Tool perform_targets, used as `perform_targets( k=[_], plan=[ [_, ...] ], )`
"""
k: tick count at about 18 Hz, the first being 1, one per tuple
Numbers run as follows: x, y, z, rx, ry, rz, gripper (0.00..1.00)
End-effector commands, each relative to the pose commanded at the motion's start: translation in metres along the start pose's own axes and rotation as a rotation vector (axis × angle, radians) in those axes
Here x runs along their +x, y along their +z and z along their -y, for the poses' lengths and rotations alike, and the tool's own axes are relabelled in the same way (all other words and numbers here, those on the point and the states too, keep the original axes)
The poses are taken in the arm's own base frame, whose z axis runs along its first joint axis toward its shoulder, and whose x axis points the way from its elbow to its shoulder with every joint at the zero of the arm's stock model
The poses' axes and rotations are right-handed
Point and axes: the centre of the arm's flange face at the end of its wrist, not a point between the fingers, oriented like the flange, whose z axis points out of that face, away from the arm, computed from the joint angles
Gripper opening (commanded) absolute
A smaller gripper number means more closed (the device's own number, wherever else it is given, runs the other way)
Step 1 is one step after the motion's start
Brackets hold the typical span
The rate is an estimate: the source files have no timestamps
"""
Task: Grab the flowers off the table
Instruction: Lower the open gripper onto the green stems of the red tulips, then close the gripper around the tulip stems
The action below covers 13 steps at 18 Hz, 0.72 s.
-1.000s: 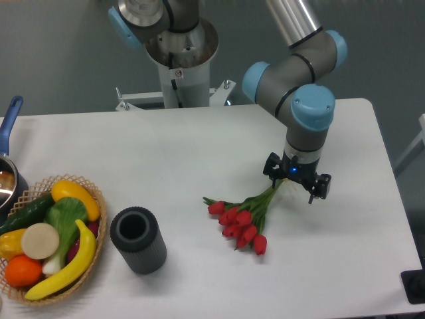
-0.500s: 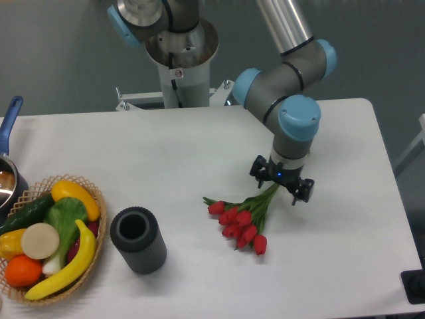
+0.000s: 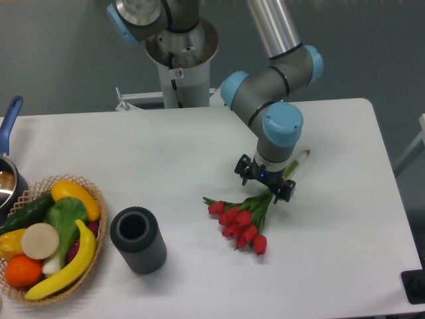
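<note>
The flowers (image 3: 240, 223), a bunch of red tulip buds on green stems, lie flat on the white table (image 3: 166, 153) right of centre. The buds point to the lower left and the stem ends (image 3: 300, 159) to the upper right. My gripper (image 3: 264, 185) points down directly over the middle of the stems, just above the buds. Its fingers stand apart on either side of the stems, open and holding nothing. The arm hides part of the stems.
A dark ribbed cylinder (image 3: 137, 240) stands upright left of the flowers. A wicker basket (image 3: 98, 199) of fruit and vegetables sits at the front left. A pot with a blue handle (image 3: 10, 114) is at the left edge. The robot base (image 3: 180, 56) is behind the table.
My gripper has moved left along the stems toward the buds, uncovering the stem ends. The flowers have not moved.
</note>
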Motion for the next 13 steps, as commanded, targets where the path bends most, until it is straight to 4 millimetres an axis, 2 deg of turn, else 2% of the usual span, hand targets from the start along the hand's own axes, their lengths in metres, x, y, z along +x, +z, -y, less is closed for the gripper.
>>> perform_targets(
  k=[1, 3, 6, 7, 10, 13],
  plan=[
    [-0.002, -0.002, 0.001, 0.002, -0.004, 0.004, 0.35],
    [-0.004, -0.007, 0.002, 0.004, -0.005, 0.013, 0.35],
    [-0.006, -0.011, 0.003, 0.007, -0.008, 0.023, 0.28],
    [-0.01, -0.014, 0.004, 0.011, -0.001, 0.033, 0.24],
    [-0.021, -0.025, 0.01, 0.021, 0.002, 0.059, 0.01],
    [-0.027, -0.034, 0.011, 0.028, 0.001, 0.076, 0.0]
  ],
)
